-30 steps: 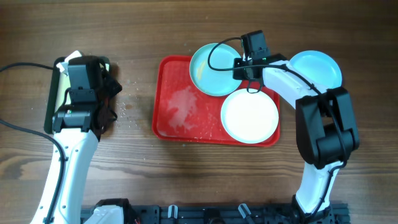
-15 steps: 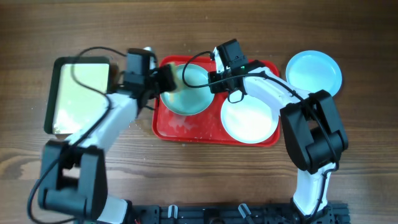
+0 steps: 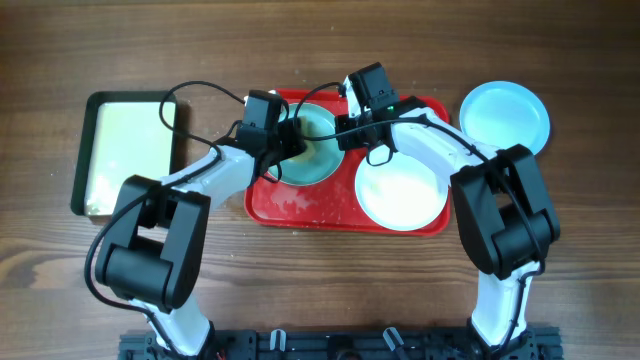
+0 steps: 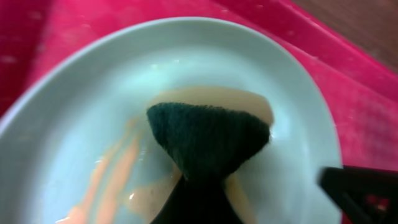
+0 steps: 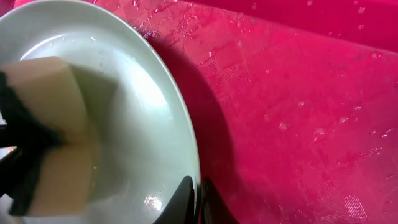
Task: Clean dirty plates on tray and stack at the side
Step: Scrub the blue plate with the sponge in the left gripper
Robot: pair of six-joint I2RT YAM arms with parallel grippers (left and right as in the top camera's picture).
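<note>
The pale blue plate (image 3: 318,152) lies in the far left part of the red tray (image 3: 300,208), and the tray sits in the middle of the table (image 3: 300,40), a bit nearer the far edge. There are thin orange streaks (image 4: 115,171) of mess inside this plate. A sponge (image 4: 208,134) is pressed flat down on the middle of the plate. It has a dark green rough side and a soft cream side. The left gripper (image 3: 282,140) reaches in from the left edge of the table and holds the sponge. Its fingers are squeezed in tight, so the sponge is pinched thin where it is held. The right gripper (image 5: 196,199) reaches in from the right side. Its two fingers are almost together, with the right rim of the same plate pinched between them. That side of the plate looks lifted a little off the tray, with a dark shadow under it. Small drops of water shine on the red floor of the tray. A white plate (image 3: 402,193) lies flat in the near right part of the tray, just beside the blue one. A second pale blue plate (image 3: 505,117) lies off the tray on the bare wood, near the far right corner of the table. A cream tray (image 3: 125,150) with a dark rim sits by the left edge of the table, well apart from the red one.
</note>
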